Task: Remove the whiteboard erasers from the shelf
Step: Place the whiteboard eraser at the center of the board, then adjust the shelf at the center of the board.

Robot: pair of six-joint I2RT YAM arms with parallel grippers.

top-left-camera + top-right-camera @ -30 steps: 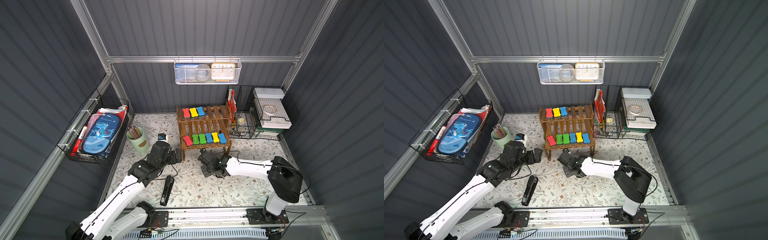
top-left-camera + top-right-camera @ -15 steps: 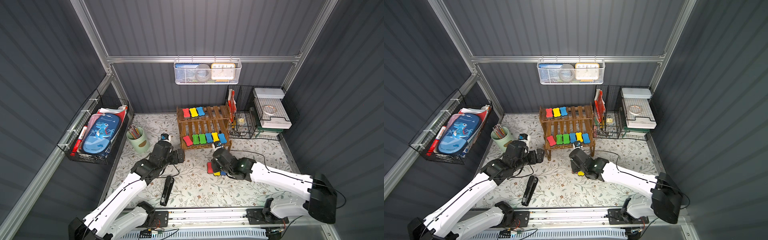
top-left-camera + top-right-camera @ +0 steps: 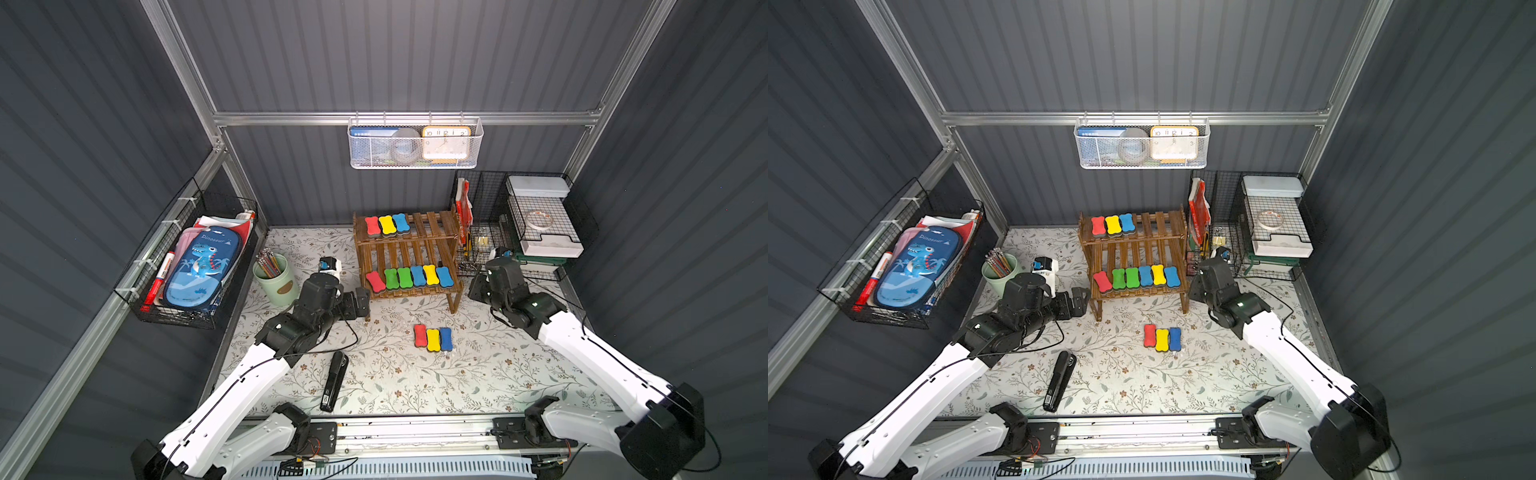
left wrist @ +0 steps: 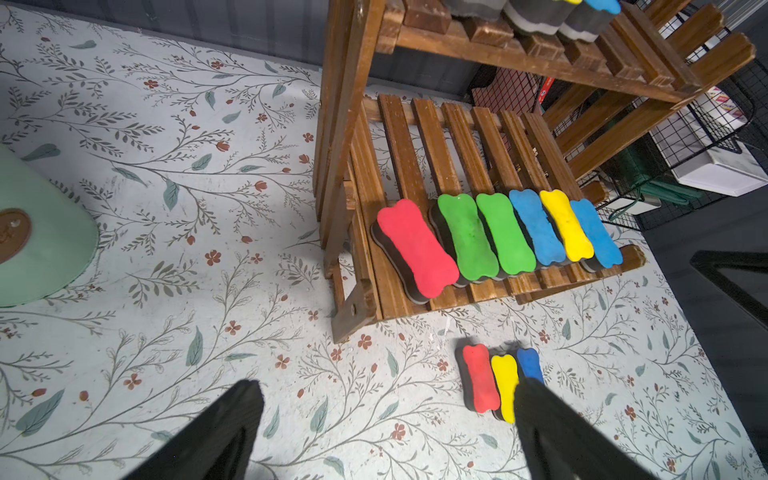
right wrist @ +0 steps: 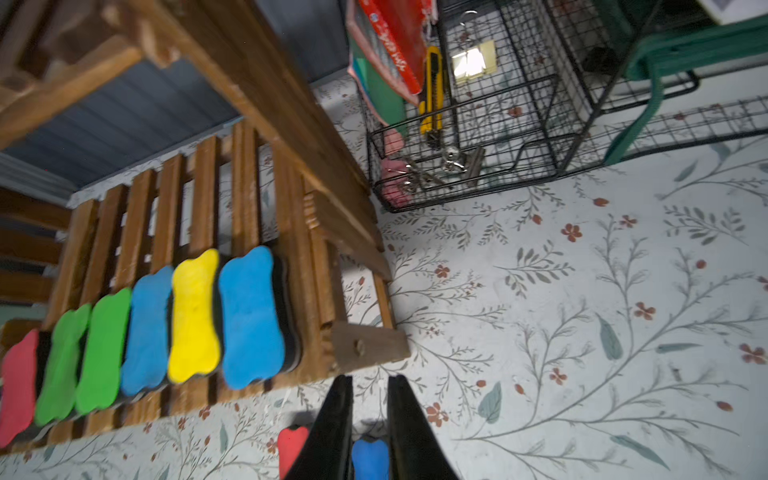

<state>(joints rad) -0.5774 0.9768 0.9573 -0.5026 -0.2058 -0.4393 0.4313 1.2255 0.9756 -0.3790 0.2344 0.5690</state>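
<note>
Now the right jaws have let go and moved up beside the brown shelf (image 3: 436, 226); they stand a little apart and empty, and the left jaws gape wide, empty too. Six whiteboard erasers (image 3: 409, 276) sit on its low step, close by both pairs of jaws, with three more (image 3: 387, 224) on the top step above them. Three small bone-shaped ones (image 3: 432, 338), red, yellow and blue, lie side by side on the counter (image 3: 498, 374) between the left jaws and the right jaws, so nine are left.
</note>
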